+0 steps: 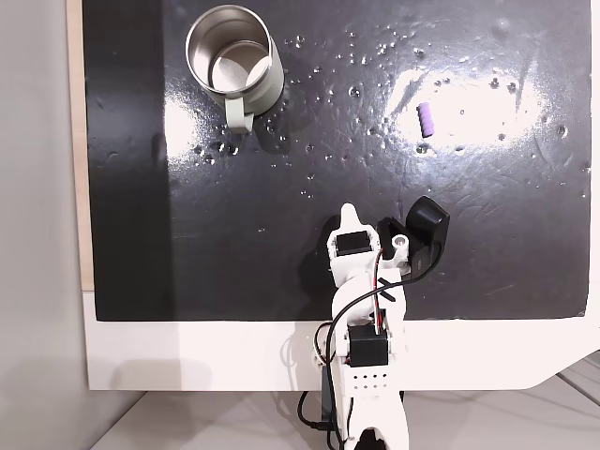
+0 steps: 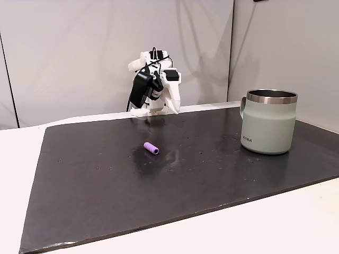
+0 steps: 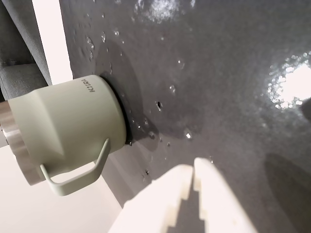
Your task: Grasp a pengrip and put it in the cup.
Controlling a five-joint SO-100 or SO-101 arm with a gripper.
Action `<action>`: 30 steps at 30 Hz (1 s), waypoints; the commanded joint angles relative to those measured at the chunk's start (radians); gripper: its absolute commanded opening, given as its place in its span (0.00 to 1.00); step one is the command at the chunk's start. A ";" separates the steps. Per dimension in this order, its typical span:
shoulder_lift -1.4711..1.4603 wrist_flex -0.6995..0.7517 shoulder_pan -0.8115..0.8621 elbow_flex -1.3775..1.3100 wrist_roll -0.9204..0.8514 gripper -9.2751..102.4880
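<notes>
The pengrip [image 1: 427, 120], a small purple ribbed cylinder, is seen lying on its side on the black mat, well apart from the cup [image 1: 234, 61]. In a fixed view from above, the pengrip is placed to the right of the cup; in another fixed view the pengrip [image 2: 151, 148] lies to the cup's [image 2: 268, 127] left. The cup stands upright, pale green outside with a steel interior and rim, its one handle [image 3: 73, 174] shown in the wrist view.
</notes>
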 commanded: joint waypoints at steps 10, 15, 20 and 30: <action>0.011 -0.034 -0.008 -0.008 -0.011 0.08; 0.011 -0.032 -0.008 -0.008 -0.014 0.08; 0.011 -0.032 -0.012 -0.008 -0.020 0.08; 0.014 -0.037 0.160 -0.009 0.083 0.08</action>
